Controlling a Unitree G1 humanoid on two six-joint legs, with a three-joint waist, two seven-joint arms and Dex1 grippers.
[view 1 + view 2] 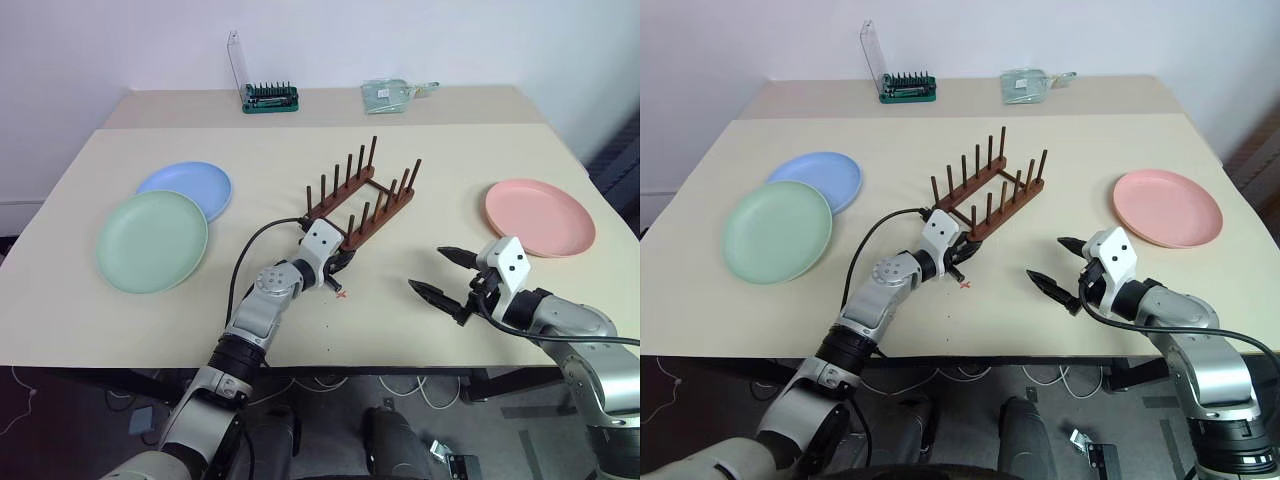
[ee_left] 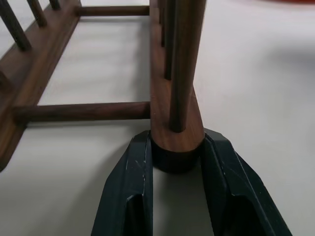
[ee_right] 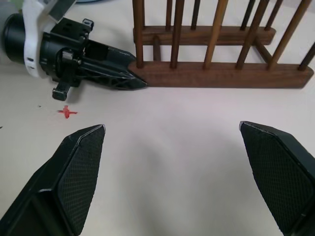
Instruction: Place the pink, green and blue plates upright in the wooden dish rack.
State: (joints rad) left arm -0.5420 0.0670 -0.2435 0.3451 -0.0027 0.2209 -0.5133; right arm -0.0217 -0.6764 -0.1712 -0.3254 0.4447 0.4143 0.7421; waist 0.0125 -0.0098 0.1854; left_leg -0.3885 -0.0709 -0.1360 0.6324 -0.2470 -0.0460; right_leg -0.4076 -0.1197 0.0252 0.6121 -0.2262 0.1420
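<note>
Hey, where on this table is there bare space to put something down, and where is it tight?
Open tabletop lies between the wooden dish rack and the pink plate, and behind the rack up to the tool holder. It is tight at the rack's near end, which the left gripper clamps, and where the green plate overlaps the blue plate.

The left arm reached forward and inward across the table, its gripper (image 2: 176,162) low and nearly level, the two black fingers (image 2: 129,187) closed on the rounded near end of one rail of the rack (image 1: 362,198). The right arm was bent at the robot's right side, its gripper (image 1: 441,271) held above the table, pointing inward toward the left one, fingers (image 3: 81,162) spread wide and holding nothing.
</note>
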